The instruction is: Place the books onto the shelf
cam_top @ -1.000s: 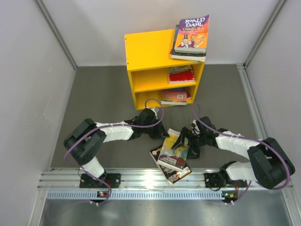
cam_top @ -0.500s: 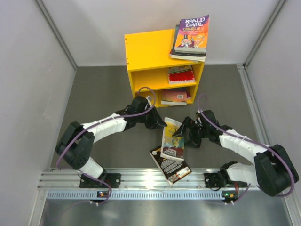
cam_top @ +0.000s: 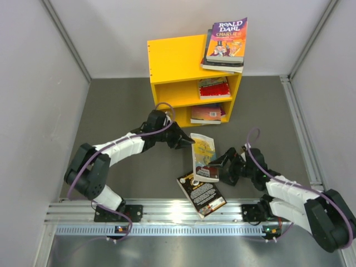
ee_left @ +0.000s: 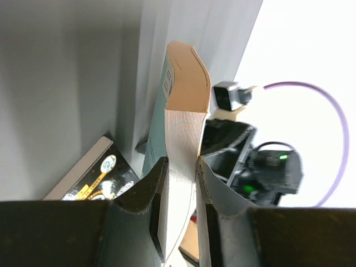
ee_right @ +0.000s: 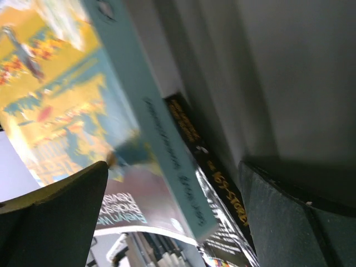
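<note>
The books are spread about. My left gripper [cam_top: 188,142] is shut on the top edge of a yellow and teal book [cam_top: 203,157], held tilted above the floor; in the left wrist view the fingers [ee_left: 158,194] pinch its page edge [ee_left: 182,139]. My right gripper [cam_top: 221,168] is open beside that book's lower right corner, and in the right wrist view the teal spine [ee_right: 161,139] runs between the spread fingers [ee_right: 61,211]. A black book [cam_top: 201,193] lies flat underneath. The yellow shelf [cam_top: 175,61] stands behind, with stacked books [cam_top: 225,44] on top and more in both compartments.
Red books [cam_top: 214,89] fill the right of the upper compartment and an orange-covered one [cam_top: 207,114] lies in the lower. Grey walls close in left, right and back. A metal rail [cam_top: 183,214] runs along the near edge, close to the black book [ee_right: 222,189].
My left gripper has carried the yellow and teal book up off the black one and toward the shelf. My right gripper has stayed at the book's right side.
</note>
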You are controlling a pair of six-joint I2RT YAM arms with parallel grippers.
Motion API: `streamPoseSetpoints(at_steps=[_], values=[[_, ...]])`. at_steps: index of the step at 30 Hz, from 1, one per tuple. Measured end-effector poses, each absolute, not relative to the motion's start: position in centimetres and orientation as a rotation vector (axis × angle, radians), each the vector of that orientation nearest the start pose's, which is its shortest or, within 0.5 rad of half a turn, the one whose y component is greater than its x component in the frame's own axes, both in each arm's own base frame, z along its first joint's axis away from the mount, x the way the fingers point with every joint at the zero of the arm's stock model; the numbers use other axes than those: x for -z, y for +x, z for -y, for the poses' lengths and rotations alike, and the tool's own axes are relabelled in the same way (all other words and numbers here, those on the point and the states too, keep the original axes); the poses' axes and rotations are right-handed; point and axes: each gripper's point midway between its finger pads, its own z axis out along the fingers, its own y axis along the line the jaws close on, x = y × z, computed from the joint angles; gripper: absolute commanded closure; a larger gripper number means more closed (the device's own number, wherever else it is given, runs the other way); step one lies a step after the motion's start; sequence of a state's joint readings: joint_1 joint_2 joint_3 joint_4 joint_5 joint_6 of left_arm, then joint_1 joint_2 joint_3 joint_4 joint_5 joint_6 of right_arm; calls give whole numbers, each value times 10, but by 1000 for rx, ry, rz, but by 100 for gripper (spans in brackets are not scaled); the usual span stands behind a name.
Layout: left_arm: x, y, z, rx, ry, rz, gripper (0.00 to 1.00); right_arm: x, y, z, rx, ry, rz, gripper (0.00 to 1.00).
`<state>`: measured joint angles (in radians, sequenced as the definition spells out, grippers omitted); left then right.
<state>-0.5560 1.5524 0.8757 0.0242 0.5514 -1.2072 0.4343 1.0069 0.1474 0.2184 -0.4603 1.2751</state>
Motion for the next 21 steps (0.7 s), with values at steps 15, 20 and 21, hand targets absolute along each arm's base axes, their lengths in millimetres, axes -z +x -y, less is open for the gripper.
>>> streamPoseSetpoints(at_steps=[15, 20, 21], values=[[-144, 284, 308, 1571, -695, -2490, 100, -119, 191, -203, -1611, 885, -2034, 15], [-147, 286, 309, 1585, -712, -2476, 100, -122, 191, -203, -1630, 903, -2022, 58], [-148, 286, 309, 1586, -712, -2473, 100, -122, 191, -203, -1632, 911, -2021, 64]])
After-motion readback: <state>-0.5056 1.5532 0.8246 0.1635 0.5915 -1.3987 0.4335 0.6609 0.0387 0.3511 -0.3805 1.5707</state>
